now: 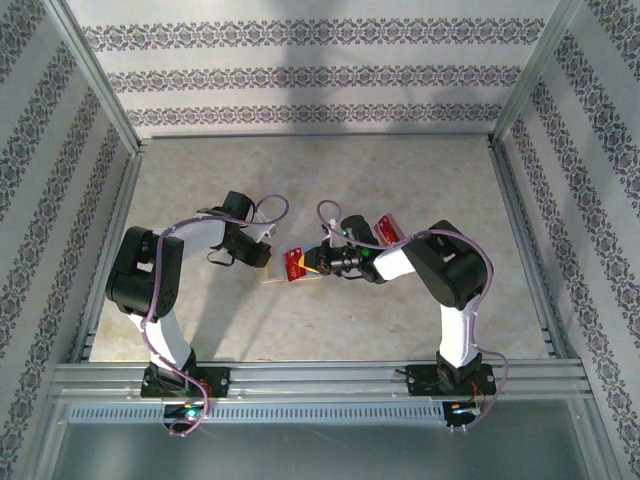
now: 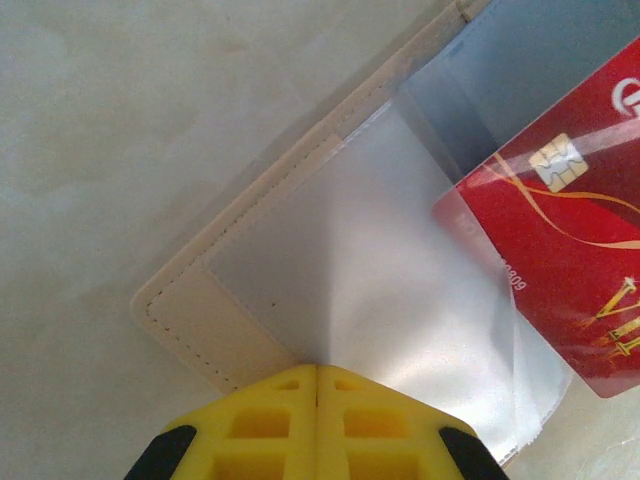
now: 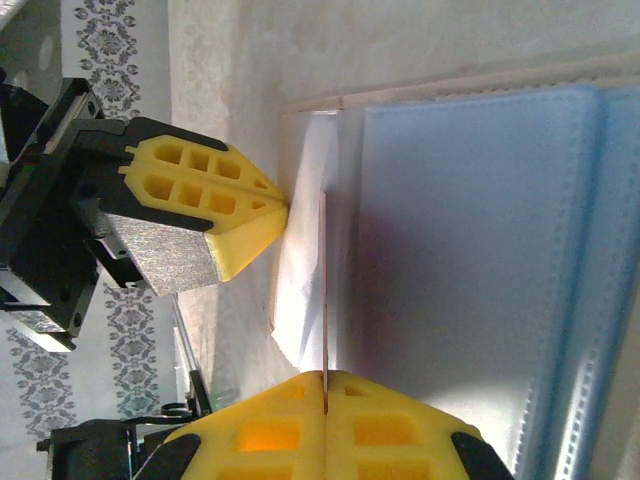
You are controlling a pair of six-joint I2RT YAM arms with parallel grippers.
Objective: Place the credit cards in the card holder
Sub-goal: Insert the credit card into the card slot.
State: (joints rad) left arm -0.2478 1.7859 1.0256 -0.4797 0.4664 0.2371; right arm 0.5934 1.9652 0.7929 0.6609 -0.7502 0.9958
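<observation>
Card holder: the tan, stitched, folding card holder [image 2: 190, 320] lies opened flat on the pale mottled table [image 1: 330, 170], midway between the two arms.
Its compartments: a clear plastic sleeve [image 2: 380, 260] on the near leaf and grey-blue plastic pockets [image 3: 470, 250] beyond it.
Contents: no card shows in the grey-blue pockets; the clear sleeve shows only a pale backing except where a card overlaps it.
Card at the holder: a thin red card [image 2: 570, 260] with a gold chip and gold swirls lies across the holder's open face, its lower edge overlapping the sleeve's edge. I cannot tell whether it is inside the sleeve or only against it.
Left gripper: the yellow-fingered left gripper [image 2: 317, 385] has its jaws fully together, pinching the near edge of the clear sleeve.
Right gripper: the right gripper [image 3: 325, 385] is likewise clamped, with the red card edge-on between its fingers.
Spacing: the two grippers' tips are near each other over the sleeve.
Other card: a second red card [image 1: 388, 228] lies on the table behind the right arm, apart from the holder.
</observation>
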